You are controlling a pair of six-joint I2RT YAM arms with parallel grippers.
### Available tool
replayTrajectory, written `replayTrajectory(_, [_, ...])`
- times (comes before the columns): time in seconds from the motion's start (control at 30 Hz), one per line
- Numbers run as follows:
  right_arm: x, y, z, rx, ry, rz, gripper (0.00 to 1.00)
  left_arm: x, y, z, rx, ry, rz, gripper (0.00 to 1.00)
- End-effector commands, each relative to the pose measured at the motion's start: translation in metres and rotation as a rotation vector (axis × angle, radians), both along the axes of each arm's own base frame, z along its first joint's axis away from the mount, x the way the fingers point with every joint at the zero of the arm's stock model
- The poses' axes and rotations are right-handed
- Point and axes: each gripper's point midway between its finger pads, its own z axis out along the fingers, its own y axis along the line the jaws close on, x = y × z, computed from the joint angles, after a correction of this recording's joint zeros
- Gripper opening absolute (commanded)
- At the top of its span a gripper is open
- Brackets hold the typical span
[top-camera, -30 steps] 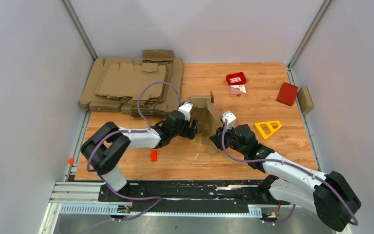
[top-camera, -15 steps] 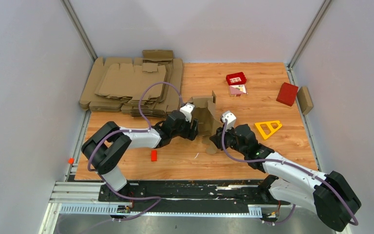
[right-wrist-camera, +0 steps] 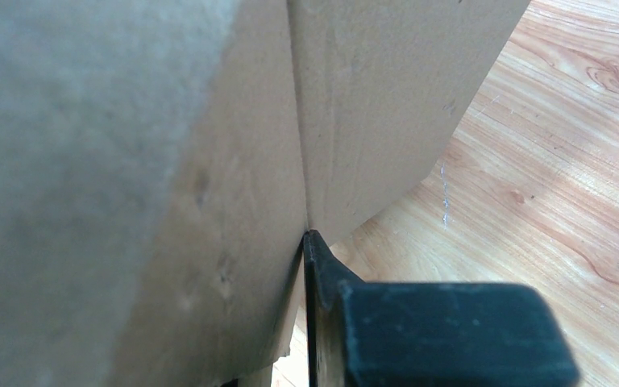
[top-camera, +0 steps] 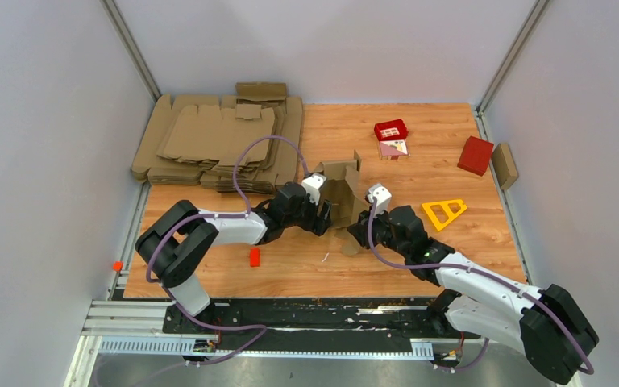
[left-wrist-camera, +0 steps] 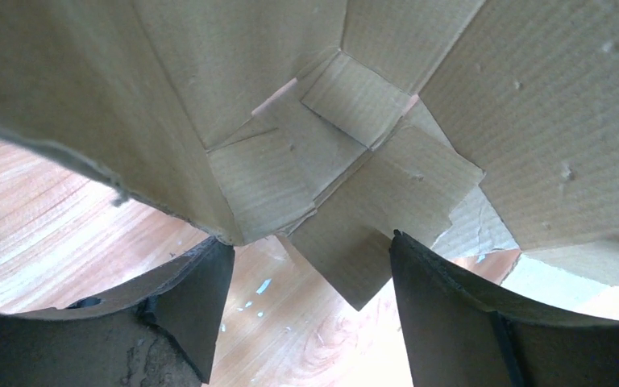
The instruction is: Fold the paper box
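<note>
From above, the paper box stands half-folded on the surface, between both end effectors. The left end effector is open, and only its wrist view shows the interlocked flaps just ahead. The right end effector grips a box wall.

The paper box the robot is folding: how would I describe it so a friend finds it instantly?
On the wooden table, look at the middle, where the left gripper and right gripper meet. Between them stands the paper box, half-formed brown cardboard with flaps sticking up. Unlike the flat cardboard blanks piled far left, it stands up, three-dimensional.
</note>
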Motion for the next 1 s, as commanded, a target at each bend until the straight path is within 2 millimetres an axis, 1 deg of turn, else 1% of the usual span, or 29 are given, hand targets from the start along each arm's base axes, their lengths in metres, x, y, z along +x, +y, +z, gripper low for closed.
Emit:
replayTrajectory(0.0, [0.000, 0.004, 0.011, 0.024, -0.035, 0.019, 0.17, 0.002, -0.020, 0.025, -0.059, -0.067, -0.095, 0.80])
replayTrajectory(0.1, [0.000, 0.004, 0.011, 0.023, -0.035, 0.019, 0.17, 0.001, -0.021, 0.028, -0.060, -0.082, -0.123, 0.86])
replayTrajectory(0.23, [-0.001, 0.004, 0.010, 0.023, -0.033, 0.022, 0.17, 0.005, -0.019, 0.029, -0.047, -0.105, -0.115, 0.90])
replayTrajectory(0.33, [0.000, 0.005, 0.011, 0.024, -0.033, 0.022, 0.17, 0.009, -0.022, 0.031, -0.064, -0.107, -0.125, 0.91])
replayTrajectory(0.53, [0.000, 0.004, 0.011, 0.024, -0.037, 0.022, 0.17, 0.007, -0.027, 0.038, -0.086, -0.133, -0.188, 0.98])
replayTrajectory(0.77, [0.000, 0.004, 0.013, 0.023, -0.044, 0.021, 0.17, 0.011, -0.025, 0.043, -0.109, -0.155, -0.197, 0.98])
replayTrajectory(0.97, [0.001, 0.000, 0.016, 0.010, -0.060, 0.009, 0.17, 0.011, -0.025, 0.049, -0.166, -0.151, -0.225, 0.98])
